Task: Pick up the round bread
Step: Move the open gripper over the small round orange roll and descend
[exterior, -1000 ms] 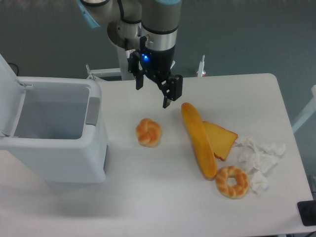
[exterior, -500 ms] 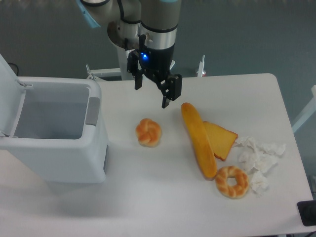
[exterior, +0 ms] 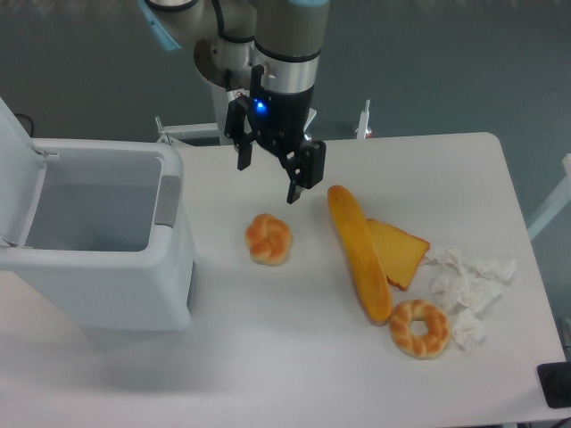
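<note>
The gripper (exterior: 266, 184) is sliding left from a second ago, fingers spread wide and holding nothing, hanging above the table (exterior: 268, 357). The open white bin (exterior: 98, 241) is sitting at left. The baguette (exterior: 358, 252) is lying right of the round bread (exterior: 268, 239), which is resting mid-table, just nearer than the gripper.

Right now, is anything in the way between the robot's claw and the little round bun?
Nothing visible is. The gripper, jaws open, hangs above the round bread, with only bare table between them. The baguette lies off to one side.
</note>
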Action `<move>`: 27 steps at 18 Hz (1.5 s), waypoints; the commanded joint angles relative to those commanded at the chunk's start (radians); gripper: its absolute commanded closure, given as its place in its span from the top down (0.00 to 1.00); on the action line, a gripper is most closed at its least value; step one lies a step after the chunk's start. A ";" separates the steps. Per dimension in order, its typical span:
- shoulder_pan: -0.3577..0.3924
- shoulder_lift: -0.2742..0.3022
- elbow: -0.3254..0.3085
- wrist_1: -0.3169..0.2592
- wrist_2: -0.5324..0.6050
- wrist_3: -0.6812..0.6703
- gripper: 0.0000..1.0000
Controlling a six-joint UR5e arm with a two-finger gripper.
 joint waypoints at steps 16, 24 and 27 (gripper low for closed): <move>-0.014 -0.041 -0.063 -0.003 0.012 0.005 1.00; -0.060 -0.072 -0.083 -0.014 0.130 0.138 1.00; -0.072 -0.084 -0.092 -0.014 0.217 0.216 1.00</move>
